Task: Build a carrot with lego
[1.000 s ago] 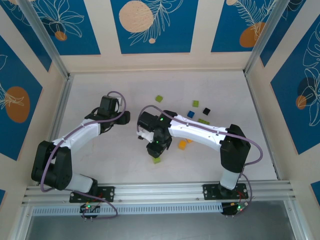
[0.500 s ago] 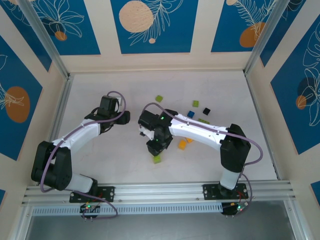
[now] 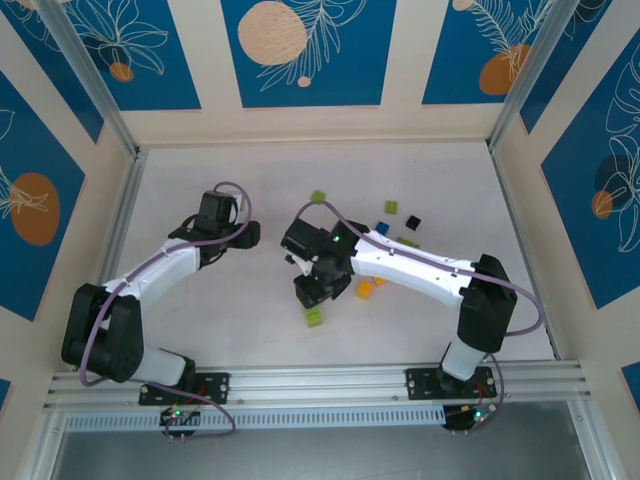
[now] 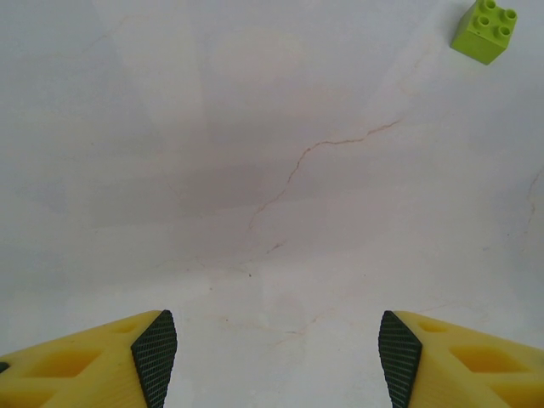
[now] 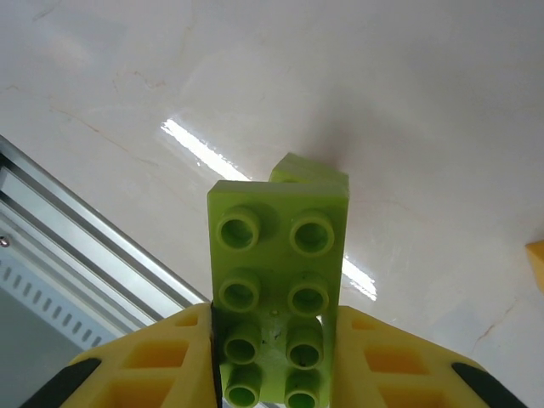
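Note:
My right gripper (image 5: 276, 340) is shut on a lime green two-by-four lego brick (image 5: 276, 255), studs toward the camera, held over the table. Just behind its far end a smaller lime brick (image 5: 310, 174) lies on the table. From above, the right gripper (image 3: 312, 284) hangs just beyond that lime brick (image 3: 314, 317). An orange brick (image 3: 365, 289) lies to its right. My left gripper (image 4: 276, 353) stands open over bare table with nothing between its fingers; from above the left gripper (image 3: 245, 235) is left of centre. A lime brick (image 4: 485, 31) sits far ahead of it.
Loose bricks lie behind the right forearm: lime (image 3: 318, 197), blue (image 3: 391, 208), black (image 3: 412, 221), another blue (image 3: 381, 229) and a lime one (image 3: 407, 243). An aluminium rail (image 3: 320, 382) runs along the near edge; walls close in the other sides.
The right arm's elbow has swung to the right and its wrist has shifted slightly with the lime brick in it. The left arm has not moved.

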`<state>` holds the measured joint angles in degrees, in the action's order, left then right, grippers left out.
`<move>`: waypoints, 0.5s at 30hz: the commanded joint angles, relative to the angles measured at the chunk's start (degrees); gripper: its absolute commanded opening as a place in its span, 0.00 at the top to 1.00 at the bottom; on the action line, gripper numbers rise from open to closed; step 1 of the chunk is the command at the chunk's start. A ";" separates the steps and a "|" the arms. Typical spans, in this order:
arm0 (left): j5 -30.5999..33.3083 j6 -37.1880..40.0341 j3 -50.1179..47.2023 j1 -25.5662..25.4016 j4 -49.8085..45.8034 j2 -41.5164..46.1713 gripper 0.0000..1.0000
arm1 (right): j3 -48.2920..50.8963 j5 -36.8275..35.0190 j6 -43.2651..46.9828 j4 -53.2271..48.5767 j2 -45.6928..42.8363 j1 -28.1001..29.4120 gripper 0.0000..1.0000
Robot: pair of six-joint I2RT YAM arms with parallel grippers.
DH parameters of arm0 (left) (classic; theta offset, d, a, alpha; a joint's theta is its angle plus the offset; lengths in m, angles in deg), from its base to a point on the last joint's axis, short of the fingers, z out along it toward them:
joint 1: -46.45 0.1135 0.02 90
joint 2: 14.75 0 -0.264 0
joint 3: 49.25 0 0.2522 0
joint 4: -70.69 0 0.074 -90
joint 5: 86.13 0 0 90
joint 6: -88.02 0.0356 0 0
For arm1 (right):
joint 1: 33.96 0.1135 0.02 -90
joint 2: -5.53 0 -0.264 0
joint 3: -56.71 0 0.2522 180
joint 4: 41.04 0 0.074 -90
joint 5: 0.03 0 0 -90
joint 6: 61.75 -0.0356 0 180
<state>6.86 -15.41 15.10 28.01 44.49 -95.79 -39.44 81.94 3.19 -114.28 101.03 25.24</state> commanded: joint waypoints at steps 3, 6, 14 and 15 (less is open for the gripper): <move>-1.04 -0.19 -0.87 0.85 0.16 1.48 0.33 | 3.54 -1.77 -7.82 2.49 -2.82 2.00 0.69; -1.05 -0.19 -0.84 0.84 0.21 1.39 0.33 | 5.18 -2.74 -10.18 3.55 -3.02 2.96 0.69; -1.13 -0.19 -0.75 0.84 0.22 1.14 0.33 | 5.36 -4.05 -11.68 5.77 -2.47 3.20 0.69; -1.07 -0.11 -0.75 0.86 0.18 1.06 0.33 | 5.13 -4.10 -11.60 5.74 -2.22 3.20 0.69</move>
<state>6.83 -15.41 14.99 28.01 44.49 -95.79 -33.76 78.35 -6.93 -109.34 99.52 27.97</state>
